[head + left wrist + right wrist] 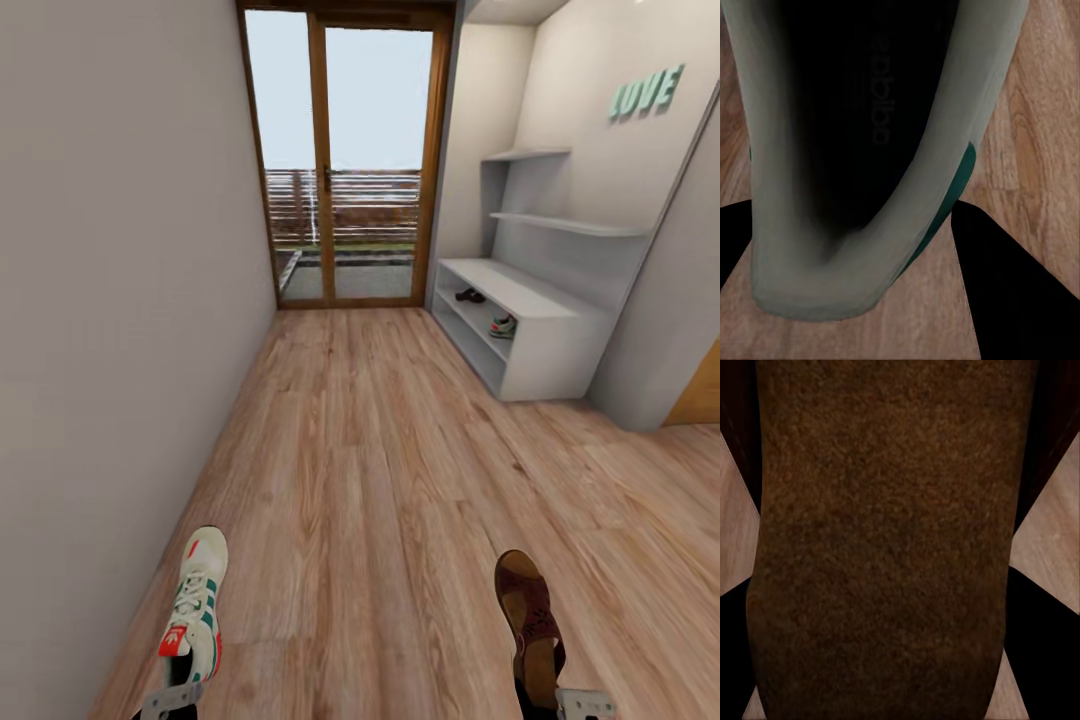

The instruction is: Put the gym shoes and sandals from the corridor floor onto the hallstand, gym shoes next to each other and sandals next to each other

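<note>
White gym shoe (195,607) pinched by left gripper (170,700) | brown sandal (531,622) pinched by right gripper (585,704)

Head cam facing down corridor toward hallstand (520,330); wrist cams pressing close, prob. sharing its held gym shoe (195,605), sandal (532,620).

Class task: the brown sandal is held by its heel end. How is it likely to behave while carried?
The sandal juts forward from the right tool, so its toe may sag or swing. Its open back leaves little to grip, so it might slip. The footbed looks grainy, which probably helps friction.
</note>
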